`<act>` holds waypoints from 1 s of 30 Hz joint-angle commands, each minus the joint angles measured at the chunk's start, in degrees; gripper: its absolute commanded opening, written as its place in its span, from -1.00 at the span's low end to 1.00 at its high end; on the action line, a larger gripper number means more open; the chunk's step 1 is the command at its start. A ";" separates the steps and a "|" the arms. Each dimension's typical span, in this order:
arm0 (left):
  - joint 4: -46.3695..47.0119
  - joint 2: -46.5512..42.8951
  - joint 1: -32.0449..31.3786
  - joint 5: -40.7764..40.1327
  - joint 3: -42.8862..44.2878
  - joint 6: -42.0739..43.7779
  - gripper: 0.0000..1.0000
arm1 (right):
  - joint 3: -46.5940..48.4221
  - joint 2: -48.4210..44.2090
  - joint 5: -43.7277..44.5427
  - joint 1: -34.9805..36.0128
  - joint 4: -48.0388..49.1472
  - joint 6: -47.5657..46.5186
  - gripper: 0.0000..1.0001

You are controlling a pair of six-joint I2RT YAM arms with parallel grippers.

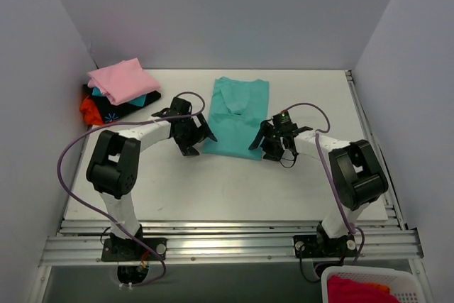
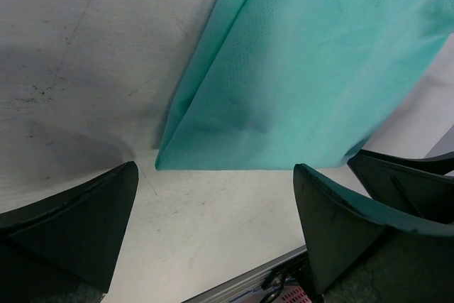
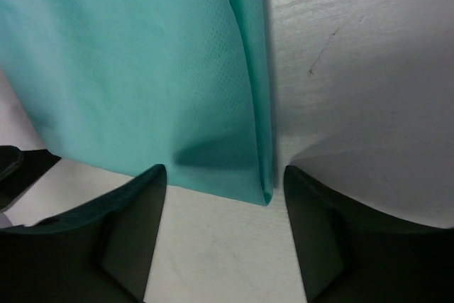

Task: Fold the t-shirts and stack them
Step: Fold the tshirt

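The teal shirt (image 1: 236, 115), folded lengthwise, lies flat in the middle of the table (image 1: 213, 189). The left gripper (image 1: 200, 142) stands wide open at the near hem's left corner. The right gripper (image 1: 259, 138), jaws also apart, straddles the right corner. Neither pinches cloth. The risk: a shallow bite may catch only the top layer, so the layers part on the lift and the fold skews. One side rising ahead of the other could drag the shirt crooked. The pink shirt (image 1: 122, 79) tops a pile (image 1: 131, 106) at far left, well apart.
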 commanded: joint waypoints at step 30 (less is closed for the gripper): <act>2.96 4.27 -0.46 -3.13 2.43 -0.62 -0.28 | 4.79 4.28 2.22 0.96 -6.39 -3.56 -1.00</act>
